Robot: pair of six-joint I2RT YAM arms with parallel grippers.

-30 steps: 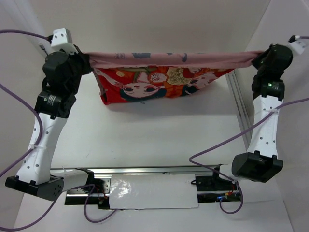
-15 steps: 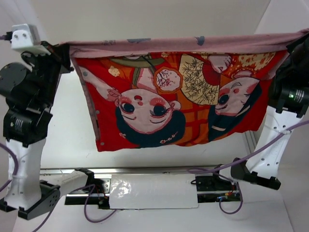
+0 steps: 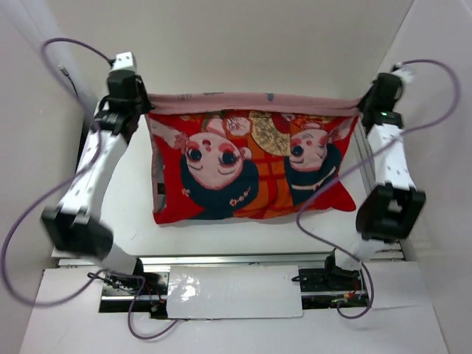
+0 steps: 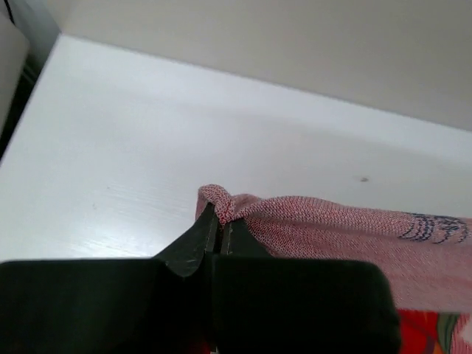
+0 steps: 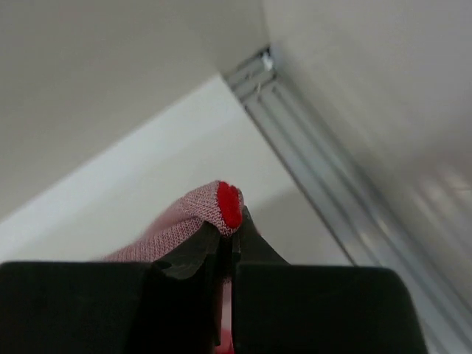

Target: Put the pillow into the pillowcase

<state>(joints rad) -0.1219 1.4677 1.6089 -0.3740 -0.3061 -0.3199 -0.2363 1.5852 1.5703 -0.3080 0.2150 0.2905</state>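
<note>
The red pillowcase point(image 3: 251, 177) hangs stretched between my two grippers, its face with two black-haired cartoon dolls towards the top camera and a dull pink hem along its upper edge. My left gripper point(image 3: 144, 100) is shut on the upper left corner. The left wrist view shows that gripper point(image 4: 220, 220) pinching a fold of pink weave point(image 4: 332, 228). My right gripper point(image 3: 361, 105) is shut on the upper right corner. In the right wrist view its jaws point(image 5: 230, 225) clamp pink fabric point(image 5: 177, 230) with a red tip. The pillow is out of view.
An aluminium rail point(image 3: 363, 158) runs along the right wall, also seen as the rail point(image 5: 332, 169) in the right wrist view. A front rail point(image 3: 236, 259) and a white sheet point(image 3: 236, 295) lie near the arm bases. White walls enclose the table; purple cables loop beside both arms.
Both arms swung the pillowcase up close to the top camera half a second ago. It has since gone back towards the far wall and hangs full length. Both grips held throughout.
</note>
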